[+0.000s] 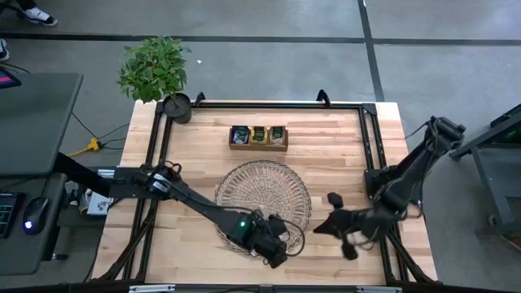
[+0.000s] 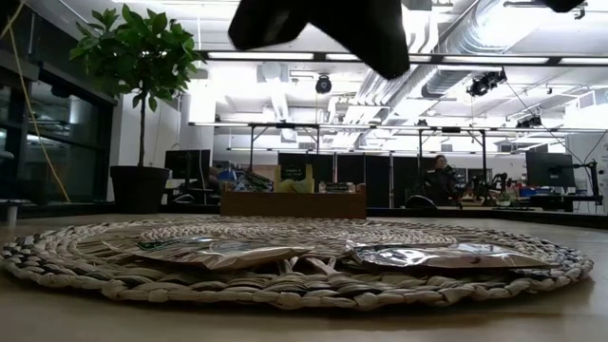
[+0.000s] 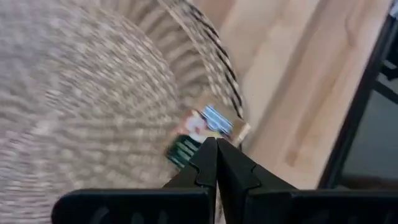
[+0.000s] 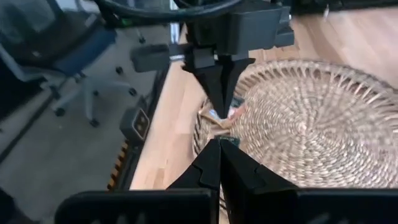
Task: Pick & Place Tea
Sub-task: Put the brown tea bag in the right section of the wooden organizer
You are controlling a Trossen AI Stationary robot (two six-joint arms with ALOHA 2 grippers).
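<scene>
Status, working outward from the woven tray (image 1: 264,191):

- Near edge of tray: 2 tea sachets (image 3: 202,134) lie flat on the weave just inside the rim – low view shows them side by side, not stacked. So at least 2 look placed.
- Left gripper (image 1: 275,244) hangs over that near rim, jaws clenched with nothing between them. Looks like it's between a drop and the next fetch – a judgement.
- Right gripper (image 1: 330,224) is just off the tray's right side over bare table (image 1: 342,134), jaws also clenched and empty, pointing at the tray.
- Beyond the tray: wooden box (image 1: 259,137) with 3 compartments that seem stocked with more tea – count not readable.
- Farther back: potted plant (image 1: 155,72) at the corner.

Read: early stage, most of the stock apparently unmoved.
</scene>
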